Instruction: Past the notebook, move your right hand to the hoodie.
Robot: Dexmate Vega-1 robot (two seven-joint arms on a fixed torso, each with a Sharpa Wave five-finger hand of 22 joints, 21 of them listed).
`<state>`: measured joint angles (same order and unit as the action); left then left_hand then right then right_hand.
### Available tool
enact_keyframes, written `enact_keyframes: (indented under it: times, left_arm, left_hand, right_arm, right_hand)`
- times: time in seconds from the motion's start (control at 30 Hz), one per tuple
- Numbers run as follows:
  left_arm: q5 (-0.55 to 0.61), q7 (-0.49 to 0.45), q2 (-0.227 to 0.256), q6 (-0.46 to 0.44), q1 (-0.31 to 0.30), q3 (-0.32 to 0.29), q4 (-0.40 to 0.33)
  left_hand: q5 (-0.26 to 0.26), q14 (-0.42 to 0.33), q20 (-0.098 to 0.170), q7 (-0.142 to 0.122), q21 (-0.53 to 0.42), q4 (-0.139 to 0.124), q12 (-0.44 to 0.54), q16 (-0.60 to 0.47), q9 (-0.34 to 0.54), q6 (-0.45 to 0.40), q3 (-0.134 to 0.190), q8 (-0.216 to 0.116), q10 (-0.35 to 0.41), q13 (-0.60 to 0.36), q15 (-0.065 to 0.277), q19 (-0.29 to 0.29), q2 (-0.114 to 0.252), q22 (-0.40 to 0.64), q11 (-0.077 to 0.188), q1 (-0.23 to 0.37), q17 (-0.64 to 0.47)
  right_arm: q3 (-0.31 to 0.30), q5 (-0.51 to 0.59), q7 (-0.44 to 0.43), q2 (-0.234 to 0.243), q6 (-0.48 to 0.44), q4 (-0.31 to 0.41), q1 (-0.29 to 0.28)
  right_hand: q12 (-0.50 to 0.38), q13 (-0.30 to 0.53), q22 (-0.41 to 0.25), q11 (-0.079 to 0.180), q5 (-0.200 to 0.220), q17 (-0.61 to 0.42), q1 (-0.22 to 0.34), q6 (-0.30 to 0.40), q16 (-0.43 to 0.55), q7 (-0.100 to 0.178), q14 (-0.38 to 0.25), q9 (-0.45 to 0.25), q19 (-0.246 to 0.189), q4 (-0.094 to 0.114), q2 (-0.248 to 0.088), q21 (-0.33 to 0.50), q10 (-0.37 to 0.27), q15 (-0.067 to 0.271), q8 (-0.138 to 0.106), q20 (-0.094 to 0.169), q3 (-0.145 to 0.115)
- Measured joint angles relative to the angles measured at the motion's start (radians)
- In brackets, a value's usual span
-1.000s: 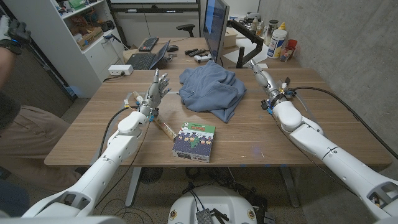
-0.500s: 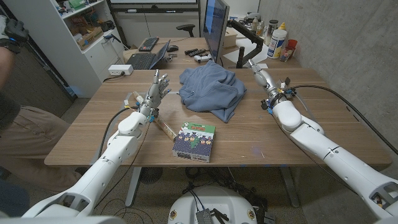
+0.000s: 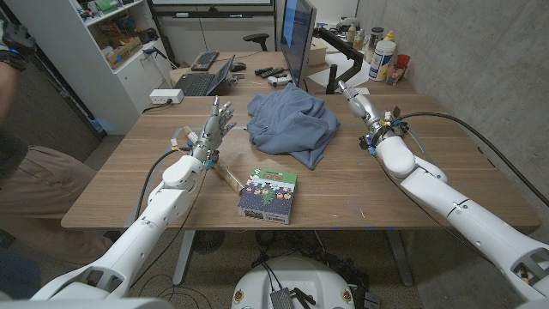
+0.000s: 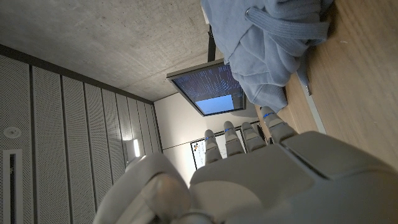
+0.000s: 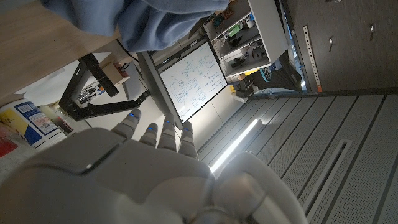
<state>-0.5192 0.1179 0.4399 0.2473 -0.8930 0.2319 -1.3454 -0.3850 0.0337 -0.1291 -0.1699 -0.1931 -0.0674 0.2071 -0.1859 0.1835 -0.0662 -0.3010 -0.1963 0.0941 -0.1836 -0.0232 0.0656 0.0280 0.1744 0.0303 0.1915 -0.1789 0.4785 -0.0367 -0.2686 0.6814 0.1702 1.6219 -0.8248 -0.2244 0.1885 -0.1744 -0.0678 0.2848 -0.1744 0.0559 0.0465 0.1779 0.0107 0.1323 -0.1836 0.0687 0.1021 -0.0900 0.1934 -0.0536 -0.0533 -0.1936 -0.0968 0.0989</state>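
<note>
A: Where's the hoodie (image 3: 289, 125)?
B: Heaped at the far middle of the table (image 3: 446, 184), beyond the notebook (image 3: 268, 196) near the front edge.
A: And the 2 hands?
B: Right hand (image 3: 355, 101) is just right of the hoodie, fingers straight, holding nothing. Left hand (image 3: 216, 124) is upright, fingers spread, empty.

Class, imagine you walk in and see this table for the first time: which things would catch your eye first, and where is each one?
Probably the crumpled blue hoodie, heaped at the middle of the wooden table in front of a monitor. Next, the colourful notebook near the front edge. The two white arms flank them: the left hand raised left of the hoodie, the right hand to its right, not touching it.
</note>
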Motion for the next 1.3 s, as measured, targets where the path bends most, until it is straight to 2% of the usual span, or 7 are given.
enact_keyframes:
  times: [0.2,0.5,1.3]
  left_arm:
    - [0.0,0.002,0.0,0.007,0.0,0.0,0.001]
    - [-0.001,0.002,0.001,0.013,0.0,0.001,0.002]
    - [-0.002,0.007,0.003,0.021,0.005,0.003,0.003]
  left_hand:
    - [0.0,0.0,0.0,0.0,0.0,0.0,0.0,0.0,0.0,0.0,0.0,0.0,0.0,0.0,0.0,0.0,0.0,0.0,0.0,0.0,0.0]
    - [0.0,0.0,0.0,0.0,0.0,0.0,0.0,0.0,0.0,0.0,0.0,0.0,0.0,0.0,0.0,0.0,0.0,0.0,0.0,0.0,0.0]
    - [0.005,0.0,0.002,0.0,0.0,0.0,0.0,0.0,0.0,0.0,0.0,0.0,0.0,0.0,0.0,-0.002,-0.005,0.0,0.0,0.005,0.0]
  right_arm:
    - [0.004,0.011,0.006,0.005,0.002,0.005,0.006]
    - [0.015,0.049,0.011,0.013,0.0,0.015,0.017]
    - [0.06,0.186,0.016,0.031,-0.062,0.044,0.062]
  right_hand:
    - [-0.008,0.0,0.0,-0.004,0.0,0.0,0.0,0.005,0.0,-0.005,0.008,0.0,0.012,-0.004,0.0,-0.006,-0.004,0.0,0.0,0.003,-0.004]
    - [-0.016,0.0,0.0,-0.009,0.0,0.0,0.0,0.005,0.0,-0.005,0.013,0.0,0.018,0.0,0.0,-0.006,-0.02,0.002,0.0,0.004,-0.008]
    - [-0.016,0.0,0.0,-0.004,0.0,0.0,0.0,0.005,0.0,-0.005,0.013,0.0,0.018,0.0,0.0,-0.006,-0.025,0.002,0.0,0.004,-0.008]
